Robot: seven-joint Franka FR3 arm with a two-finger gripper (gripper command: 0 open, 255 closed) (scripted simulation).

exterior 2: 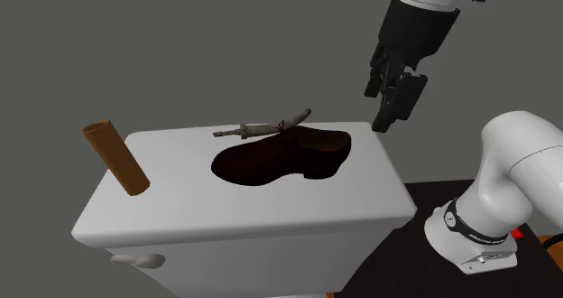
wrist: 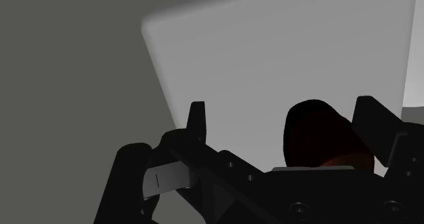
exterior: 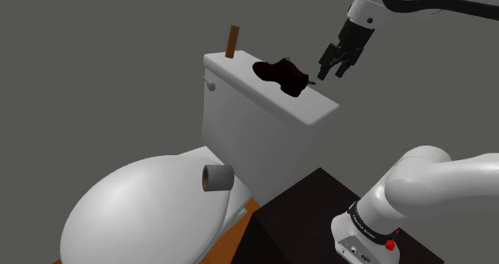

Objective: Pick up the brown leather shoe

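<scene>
A dark brown shoe (exterior: 281, 74) (exterior 2: 284, 156) lies on its sole on the white toilet tank lid (exterior: 240, 82) (exterior 2: 226, 206). My black gripper (exterior: 334, 69) (exterior 2: 392, 111) hangs in the air just off the lid's far corner, beside and slightly above one end of the shoe. Its fingers stand apart and touch nothing. In the wrist view the rounded end of the shoe (wrist: 316, 134) shows between the open gripper (wrist: 282, 110) fingers, some way ahead of them.
A brown cylinder (exterior: 233, 41) (exterior 2: 115, 158) leans on the lid's other end. A thin grey dagger-like piece (exterior 2: 262, 126) lies just behind the shoe. Below are the closed toilet seat (exterior: 136, 214), a grey roll (exterior: 217, 177) and the dark stand (exterior: 296, 222).
</scene>
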